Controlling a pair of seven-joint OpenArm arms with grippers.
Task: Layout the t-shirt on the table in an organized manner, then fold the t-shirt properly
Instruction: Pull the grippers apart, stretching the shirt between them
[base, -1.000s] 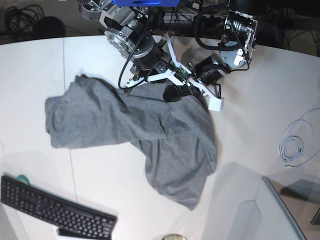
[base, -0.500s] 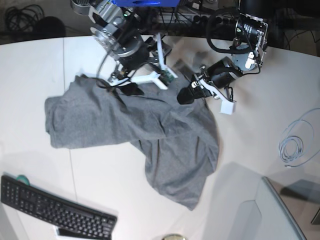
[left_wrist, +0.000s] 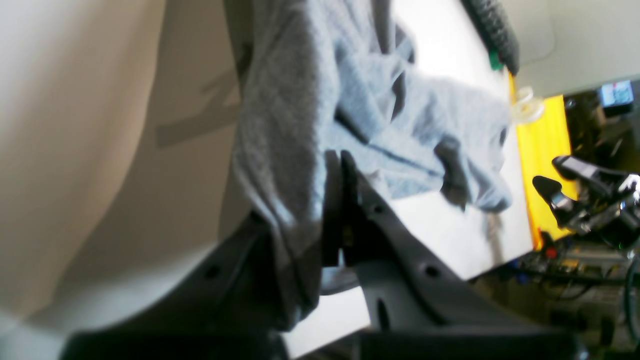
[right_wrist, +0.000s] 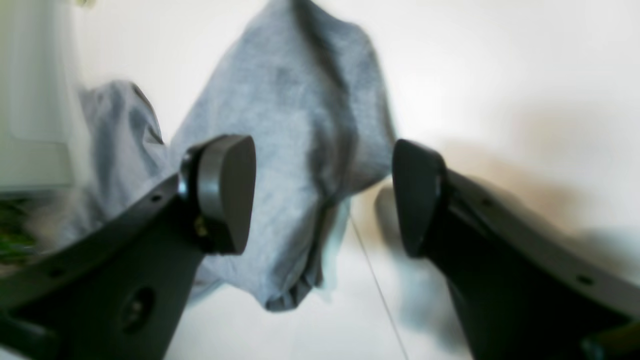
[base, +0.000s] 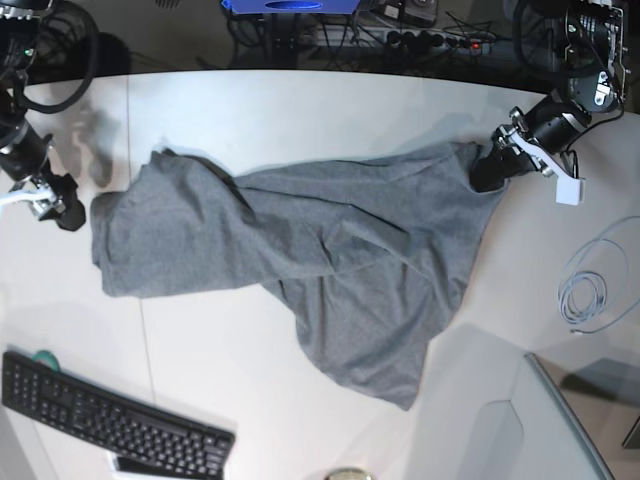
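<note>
The heather-grey t-shirt (base: 300, 260) lies crumpled and stretched across the white table (base: 300, 110), from the left side to the upper right. My left gripper (base: 487, 172) is shut on the shirt's upper right edge. In the left wrist view its fingers (left_wrist: 334, 200) pinch a fold of the t-shirt (left_wrist: 380, 115). My right gripper (base: 60, 208) hovers just left of the shirt's left edge. In the right wrist view it (right_wrist: 320, 200) stands open with nothing held, and the t-shirt (right_wrist: 300, 125) lies on the table beyond its pads.
A black keyboard (base: 110, 415) lies at the front left. A coil of pale cable (base: 590, 285) sits at the right, and a grey slanted panel (base: 540, 430) fills the front right corner. A thin seam (base: 128, 130) runs down the tabletop on the left.
My left gripper has pulled the shirt's upper edge far to the right, stretching the cloth out. My right gripper let go of the shirt and swung to the far left.
</note>
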